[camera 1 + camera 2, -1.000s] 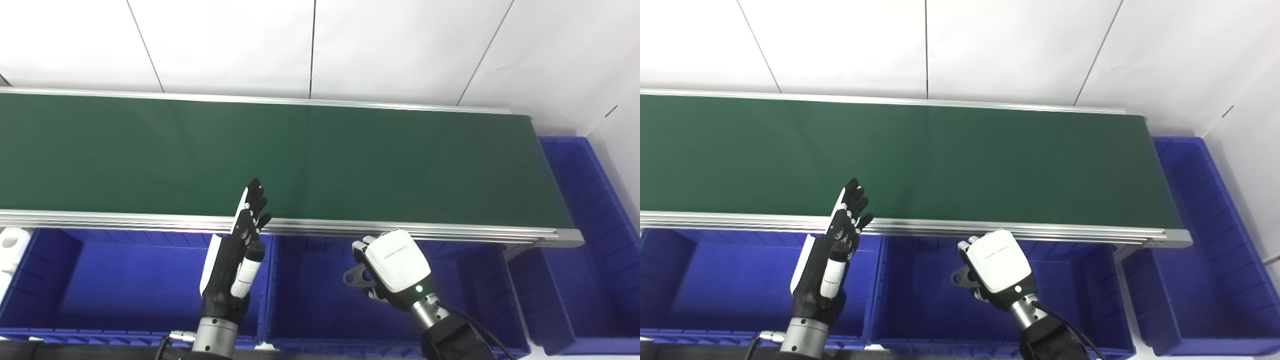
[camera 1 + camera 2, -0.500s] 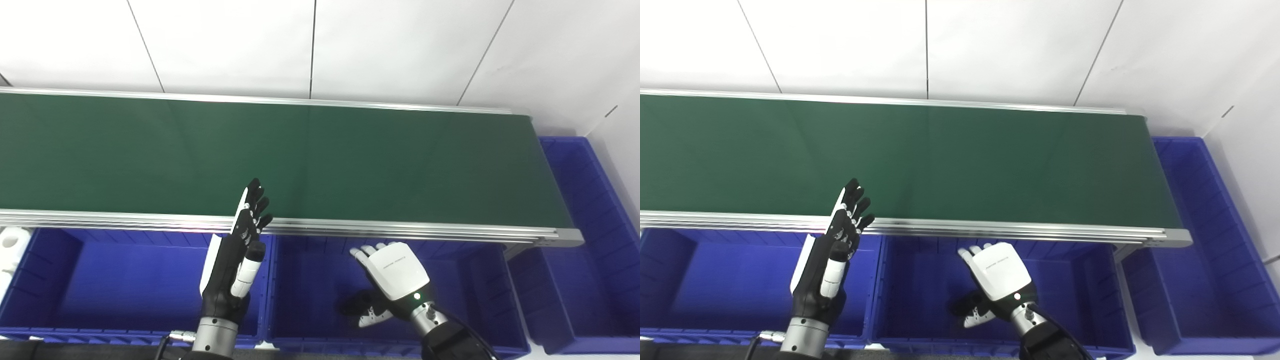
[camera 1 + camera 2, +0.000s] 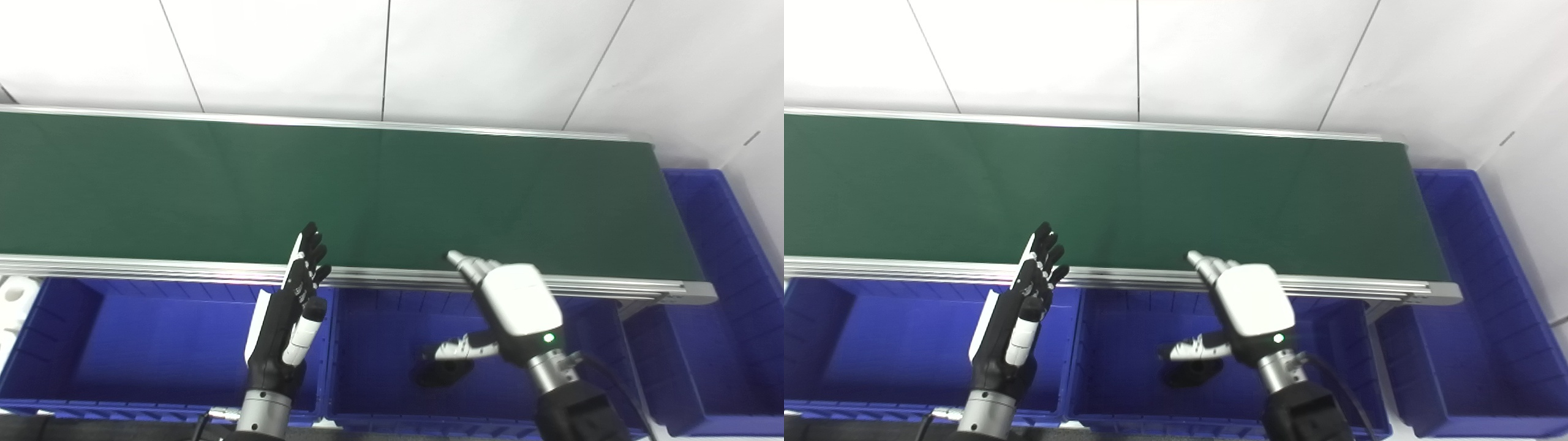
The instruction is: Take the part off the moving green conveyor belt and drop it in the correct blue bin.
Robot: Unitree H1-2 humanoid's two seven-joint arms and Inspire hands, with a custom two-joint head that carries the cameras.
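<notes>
The part (image 3: 444,371) is a small, dark, rounded object; its finer shape cannot be made out. It lies on the floor of the middle blue bin (image 3: 380,392), a moulded plastic tub with ribbed walls, set directly below the near rail of the conveyor belt (image 3: 392,190).

The right hand (image 3: 508,306) hovers above that bin, over the part and apart from it. Its back is a smooth white shell bearing a green lamp; the fingers (image 3: 468,264) are close together and extended toward the belt's near rail, the thumb stands out sideways, and the hand holds nothing.

The left hand (image 3: 293,306), black with white trim, stands edge-up over the right part of the left blue bin (image 3: 92,380). Its fingers are straight, slightly apart, and empty, with the tips over the belt's near edge.

The belt is a flat, matte green band framed by grooved aluminium rails. A further blue bin (image 3: 729,275) stands beyond the belt's right end.
</notes>
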